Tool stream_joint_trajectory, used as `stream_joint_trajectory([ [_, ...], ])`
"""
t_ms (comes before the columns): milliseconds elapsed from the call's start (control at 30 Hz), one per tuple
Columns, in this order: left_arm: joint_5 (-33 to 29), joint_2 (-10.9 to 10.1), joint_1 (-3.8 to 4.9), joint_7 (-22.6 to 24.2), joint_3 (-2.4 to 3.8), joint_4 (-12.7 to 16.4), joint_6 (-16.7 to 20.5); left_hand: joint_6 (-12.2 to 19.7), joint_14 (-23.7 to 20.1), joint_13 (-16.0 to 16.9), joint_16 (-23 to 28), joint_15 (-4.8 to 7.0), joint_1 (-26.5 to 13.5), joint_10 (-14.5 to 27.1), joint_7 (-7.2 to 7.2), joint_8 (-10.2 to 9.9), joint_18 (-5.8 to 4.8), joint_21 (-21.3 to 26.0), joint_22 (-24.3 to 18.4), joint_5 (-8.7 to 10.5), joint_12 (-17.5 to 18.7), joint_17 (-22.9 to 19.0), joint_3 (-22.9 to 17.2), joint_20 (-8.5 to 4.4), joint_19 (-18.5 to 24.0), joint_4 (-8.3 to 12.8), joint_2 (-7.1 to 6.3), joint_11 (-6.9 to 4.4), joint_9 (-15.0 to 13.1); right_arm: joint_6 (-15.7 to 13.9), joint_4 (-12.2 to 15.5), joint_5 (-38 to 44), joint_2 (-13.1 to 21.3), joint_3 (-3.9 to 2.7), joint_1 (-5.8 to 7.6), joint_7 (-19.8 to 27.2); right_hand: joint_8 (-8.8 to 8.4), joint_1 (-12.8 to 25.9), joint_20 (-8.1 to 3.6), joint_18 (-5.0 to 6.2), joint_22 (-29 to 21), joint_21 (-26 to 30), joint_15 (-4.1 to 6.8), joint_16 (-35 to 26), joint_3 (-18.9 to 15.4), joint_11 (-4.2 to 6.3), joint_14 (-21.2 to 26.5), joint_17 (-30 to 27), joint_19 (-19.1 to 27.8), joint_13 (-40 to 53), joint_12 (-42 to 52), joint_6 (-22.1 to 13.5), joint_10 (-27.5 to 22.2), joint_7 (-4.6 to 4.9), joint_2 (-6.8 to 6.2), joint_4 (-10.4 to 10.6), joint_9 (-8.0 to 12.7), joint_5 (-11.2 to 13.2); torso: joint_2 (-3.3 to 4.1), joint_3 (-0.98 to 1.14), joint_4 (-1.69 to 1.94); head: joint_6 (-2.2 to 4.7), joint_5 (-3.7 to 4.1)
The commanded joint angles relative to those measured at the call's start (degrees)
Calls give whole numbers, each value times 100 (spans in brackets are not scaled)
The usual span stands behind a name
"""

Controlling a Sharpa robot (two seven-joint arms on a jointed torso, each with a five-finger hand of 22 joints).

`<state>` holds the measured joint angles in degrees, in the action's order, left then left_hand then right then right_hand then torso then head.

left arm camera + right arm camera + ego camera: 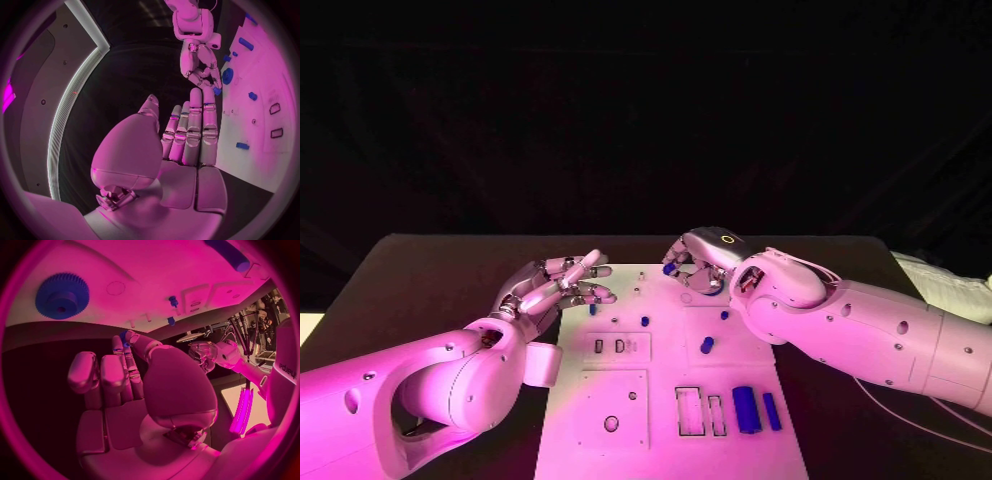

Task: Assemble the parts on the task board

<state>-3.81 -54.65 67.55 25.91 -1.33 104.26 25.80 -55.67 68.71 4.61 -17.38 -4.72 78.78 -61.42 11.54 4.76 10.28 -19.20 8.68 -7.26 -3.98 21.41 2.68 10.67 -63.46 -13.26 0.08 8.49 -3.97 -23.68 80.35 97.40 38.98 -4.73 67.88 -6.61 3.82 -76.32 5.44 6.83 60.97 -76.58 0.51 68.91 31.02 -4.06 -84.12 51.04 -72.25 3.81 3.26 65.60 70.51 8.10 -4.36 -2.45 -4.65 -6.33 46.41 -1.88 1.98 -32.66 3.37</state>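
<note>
The white task board [661, 400] lies in the middle of the black table. My right hand [708, 258] hovers over the board's far end and pinches a small blue part [671, 268] between thumb and finger; that part [125, 335] also shows at the fingertips in the right wrist view. A blue gear [61, 295] sits on the board under that hand. My left hand [563, 283] floats at the board's far left edge, its fingers [195, 125] stretched out and holding nothing. Two blue cylinders [757, 410] lie near the front right.
Small blue pegs [707, 345] stand at several spots mid-board. Rectangular slots [700, 411] and a round hole [612, 423] open in the board's front half. Black table [430, 280] stretches to either side. A white cable runs off the right arm at the right edge.
</note>
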Motion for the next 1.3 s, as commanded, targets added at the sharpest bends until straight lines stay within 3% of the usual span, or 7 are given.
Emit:
stream_joint_trajectory([
  [33, -46, 36, 9, 8, 5, 10, -20, 9, -35, -3, 5, -6, 2, 20, 43, -35, 2, 5, 3, 15, 28, 8, -8, 0, 22, 39, 81, 13, 6, -176, -112, -19, -159, -2, 7, -218, 25, 35, 33, -103, 5, -27, -16, -8, 10, -35, -16, 13, 12, -8, 23, 8, -26, 9, -22, 17, -10, -19, 22, 2, 6, 36, 2],
  [367, -50, 92, 9, 3, 5, -2, -25, 34, -58, -6, 5, -15, -4, 52, 57, -55, 0, 10, 2, 18, 34, 34, 1, 7, 38, 47, 82, 26, 10, 10, -524, 24, -581, 14, 6, -405, 8, 106, 44, -106, 27, -43, -26, 21, -7, -46, -26, 47, 8, -10, 22, -11, -58, 16, -82, 75, -11, -30, 39, -9, 48, 53, 14],
  [600, -50, 112, 9, -17, 5, -25, -46, 63, -77, -10, 3, -25, -24, 90, 71, -74, 0, 12, 2, 19, 37, 62, 20, 15, 50, 47, 76, 38, 12, 100, -697, 29, -759, 31, -8, -468, 4, 131, 48, -103, 18, -41, -29, 20, -13, -48, -25, 37, 17, -9, 24, -18, -65, 18, -90, 101, -11, -29, 44, -4, 36, 33, -36],
  [1067, -50, 115, 10, -70, 5, -24, -61, 70, -84, -11, 3, -28, -28, 103, 73, -78, 0, 13, 2, 18, 38, 70, 21, 18, 54, 47, 82, 41, 12, 349, -751, 82, -872, 42, -11, -547, 0, 190, 56, -102, 21, -45, -33, 29, -64, -49, -26, 35, 24, -6, 30, -29, -75, 15, -156, 147, -13, 8, 58, -4, 23, 40, -70],
  [1300, -50, 114, 10, -118, 5, -34, -58, 70, -90, -12, 4, -30, -30, 110, 71, -77, 0, 14, 2, 17, 38, 75, 20, 19, 57, 45, 90, 41, 11, 304, -748, 122, -917, 57, -11, -536, 1, 194, 56, -101, 13, -41, -33, 23, -68, -49, -24, 22, 30, -5, 30, -29, -75, 15, -160, 152, -13, 9, 60, -5, 28, 38, -71],
])
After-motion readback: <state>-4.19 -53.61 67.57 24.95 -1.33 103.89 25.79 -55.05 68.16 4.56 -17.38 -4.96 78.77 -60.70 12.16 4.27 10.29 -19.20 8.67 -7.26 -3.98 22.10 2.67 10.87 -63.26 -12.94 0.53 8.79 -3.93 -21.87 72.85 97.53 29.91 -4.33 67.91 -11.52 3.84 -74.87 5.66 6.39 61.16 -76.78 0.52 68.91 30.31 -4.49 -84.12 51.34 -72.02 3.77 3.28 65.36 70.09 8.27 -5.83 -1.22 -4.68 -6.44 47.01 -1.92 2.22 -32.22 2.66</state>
